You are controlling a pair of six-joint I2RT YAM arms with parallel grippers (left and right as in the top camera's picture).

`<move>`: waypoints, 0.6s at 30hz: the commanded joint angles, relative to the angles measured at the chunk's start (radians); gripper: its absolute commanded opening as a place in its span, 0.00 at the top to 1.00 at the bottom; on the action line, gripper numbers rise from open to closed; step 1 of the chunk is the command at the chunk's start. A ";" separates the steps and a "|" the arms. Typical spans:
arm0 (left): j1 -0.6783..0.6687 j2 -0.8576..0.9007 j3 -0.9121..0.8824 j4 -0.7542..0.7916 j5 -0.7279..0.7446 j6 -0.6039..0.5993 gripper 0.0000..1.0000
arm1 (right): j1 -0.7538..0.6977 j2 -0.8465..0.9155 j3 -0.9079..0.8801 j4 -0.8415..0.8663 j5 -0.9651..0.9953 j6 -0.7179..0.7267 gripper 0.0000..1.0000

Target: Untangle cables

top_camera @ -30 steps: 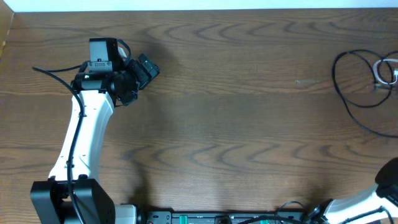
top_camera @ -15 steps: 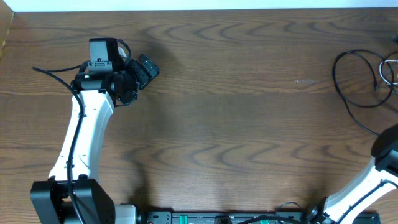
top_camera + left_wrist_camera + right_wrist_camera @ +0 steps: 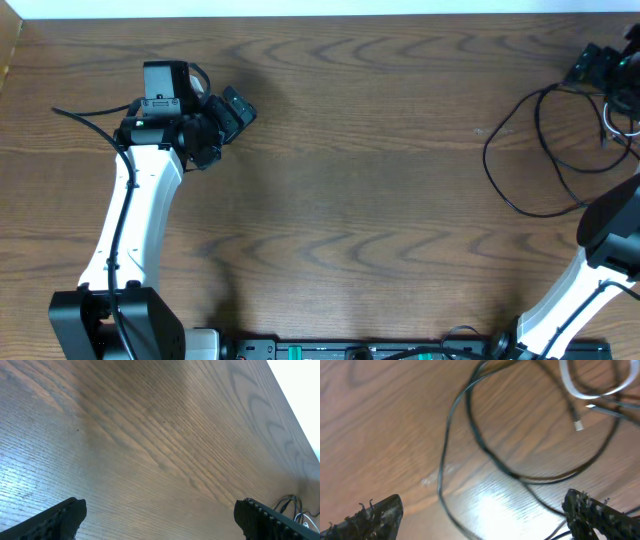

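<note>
The right end effector (image 3: pixel 588 68) now sits at the upper right of the overhead frame, down and in from beyond the right edge a moment ago. Its jaws have sprung wide, and nothing lies between them in the wrist view. The black cables (image 3: pixel 515 476) lie below it on the surface (image 3: pixel 380 200), with one loop drawn further left than before. The white cable (image 3: pixel 585 396) curls at the upper right of the wrist view, seemingly still crossed by a black strand, though blur makes that uncertain. It reads as a release after a pull — the bundle is looser, not yet separated. The left end effector (image 3: pixel 232 112) is wide open and empty at upper left, well apart from the cables.
</note>
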 commanded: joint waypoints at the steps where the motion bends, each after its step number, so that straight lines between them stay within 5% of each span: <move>1: 0.000 0.010 0.003 0.000 -0.014 0.007 0.00 | 0.055 -0.084 0.020 -0.023 -0.114 -0.121 0.01; 9: 0.000 0.010 0.003 -0.001 -0.014 0.007 0.00 | 0.270 -0.179 0.020 -0.097 -0.203 -0.308 0.01; 18: 0.000 0.010 0.003 -0.001 -0.014 0.007 0.00 | 0.485 -0.279 0.020 -0.194 -0.112 -0.302 0.01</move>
